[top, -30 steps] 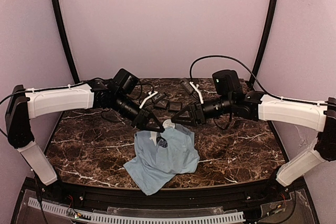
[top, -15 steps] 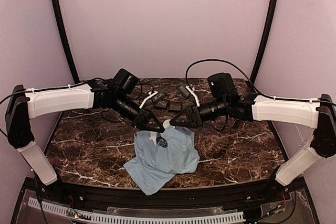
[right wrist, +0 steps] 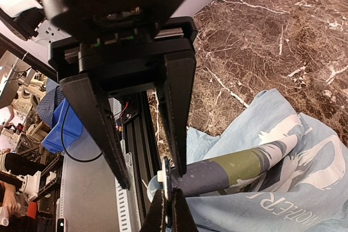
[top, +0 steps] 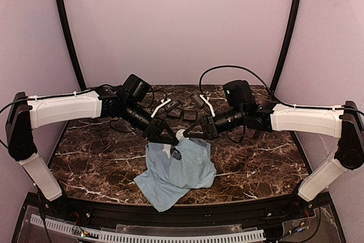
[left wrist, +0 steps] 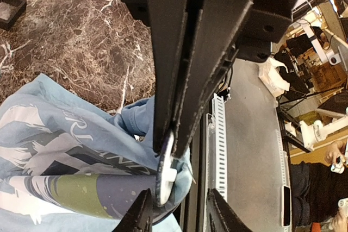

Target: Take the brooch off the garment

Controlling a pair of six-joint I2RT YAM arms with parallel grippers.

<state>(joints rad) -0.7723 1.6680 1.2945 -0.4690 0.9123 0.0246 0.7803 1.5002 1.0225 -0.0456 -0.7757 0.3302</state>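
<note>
Table: dark brown marble-patterned top (top: 96, 157), with both arm bases at its near edge.
Shirt: a light blue T-shirt (top: 176, 177) lies crumpled at near-centre of the table. Its print has pale lettering and a band of navy and olive. Its far edge is bunched and drawn up toward the two grippers.
Brooch: a thin round disc (left wrist: 162, 173), seen edge-on in both wrist views, with a dark rim and a small white hub on one face. It sits at the raised far edge of the shirt, between the two grippers, with fabric gathered just under it. From where I stand I cannot tell whether it is pinned to the cloth or free of it.
Left gripper: reaching in from the left, its fingers are pressed together and clamped flat on the brooch, gripping the disc by its two faces.
Right gripper: reaching in from the right, tip to tip with the left one. Its fingers stand apart, one on either side of the brooch's edge. Whether either one touches it I cannot tell.
Trays: small square black trays (top: 182, 113) sit in a row just beyond the grippers, toward the far edge.
Cable: a black cable (top: 227, 68) loops up over the right arm.
Backdrop: pale lilac walls (top: 182, 27) close off the far side.
</note>
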